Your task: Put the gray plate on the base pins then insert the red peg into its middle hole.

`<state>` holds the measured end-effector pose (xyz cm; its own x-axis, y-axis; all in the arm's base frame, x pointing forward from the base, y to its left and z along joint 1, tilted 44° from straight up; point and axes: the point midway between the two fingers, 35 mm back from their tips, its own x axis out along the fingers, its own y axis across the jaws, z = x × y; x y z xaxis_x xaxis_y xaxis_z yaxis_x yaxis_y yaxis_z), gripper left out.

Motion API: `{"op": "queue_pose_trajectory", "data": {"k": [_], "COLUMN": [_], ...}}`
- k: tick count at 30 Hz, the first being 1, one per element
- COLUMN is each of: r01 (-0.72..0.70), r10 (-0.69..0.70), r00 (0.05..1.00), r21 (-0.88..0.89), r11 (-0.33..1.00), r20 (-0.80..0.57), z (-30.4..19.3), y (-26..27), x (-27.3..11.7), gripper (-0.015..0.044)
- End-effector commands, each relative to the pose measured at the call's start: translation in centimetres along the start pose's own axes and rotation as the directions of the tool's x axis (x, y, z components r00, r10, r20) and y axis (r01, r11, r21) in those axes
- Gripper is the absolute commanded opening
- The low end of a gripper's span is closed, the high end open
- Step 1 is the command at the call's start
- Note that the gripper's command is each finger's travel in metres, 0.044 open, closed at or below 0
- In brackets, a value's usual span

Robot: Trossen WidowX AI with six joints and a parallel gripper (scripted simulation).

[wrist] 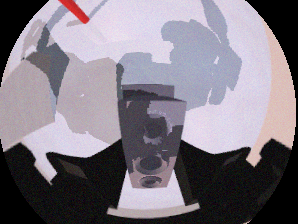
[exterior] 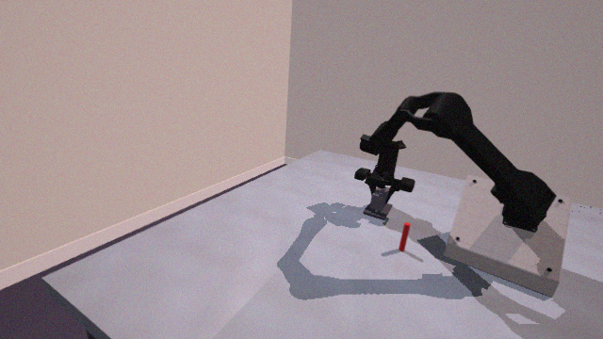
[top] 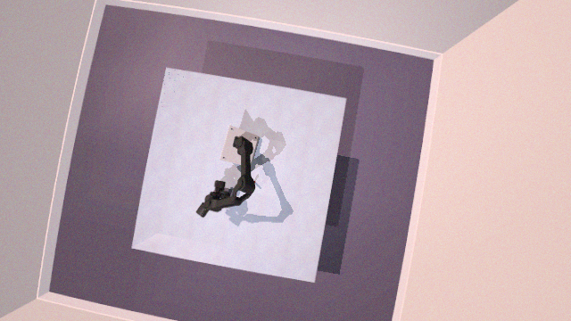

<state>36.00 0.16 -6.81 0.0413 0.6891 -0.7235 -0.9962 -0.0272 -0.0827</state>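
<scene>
My gripper [exterior: 380, 189] [wrist: 149, 136] is shut on the gray plate [exterior: 379, 200] [wrist: 135, 140]. In the wrist view the plate's face shows three holes in a row between the fingers. The plate hangs steeply tilted, not flat, with its far end at or just above the base [exterior: 375, 215] [wrist: 152, 88]. The base lies on the table, mostly hidden behind the plate; its pins are not visible, and I cannot tell whether plate and base touch. The red peg [exterior: 404, 237] [wrist: 75, 11] stands upright on the table, apart from the base, on the side toward the arm's mount.
The arm's pale mounting block [top: 230, 147] [exterior: 501, 273] [wrist: 25, 100] stands beyond the peg. The white table [top: 178, 214] [exterior: 188, 254] carries shadows of the arm. Its edge drops to the dark floor [top: 98, 201] [exterior: 24, 308].
</scene>
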Motion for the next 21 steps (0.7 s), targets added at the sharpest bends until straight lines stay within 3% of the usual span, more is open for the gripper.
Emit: {"op": "queue_pose_trajectory", "data": {"k": [1,10,21], "r01": [0.003,0.0,0.0], "r10": [-0.003,0.0,0.0], "r00": [1.0,1.0,1.0], "r21": [0.005,0.0,0.0], "r11": [1.0,1.0,1.0], "r20": [0.006,0.001,0.001], "z": [0.05,0.04,0.04], "y": [0.03,0.01,0.01], "x": [0.7,0.43,0.43], "gripper": [0.0,0.0,0.0289]}}
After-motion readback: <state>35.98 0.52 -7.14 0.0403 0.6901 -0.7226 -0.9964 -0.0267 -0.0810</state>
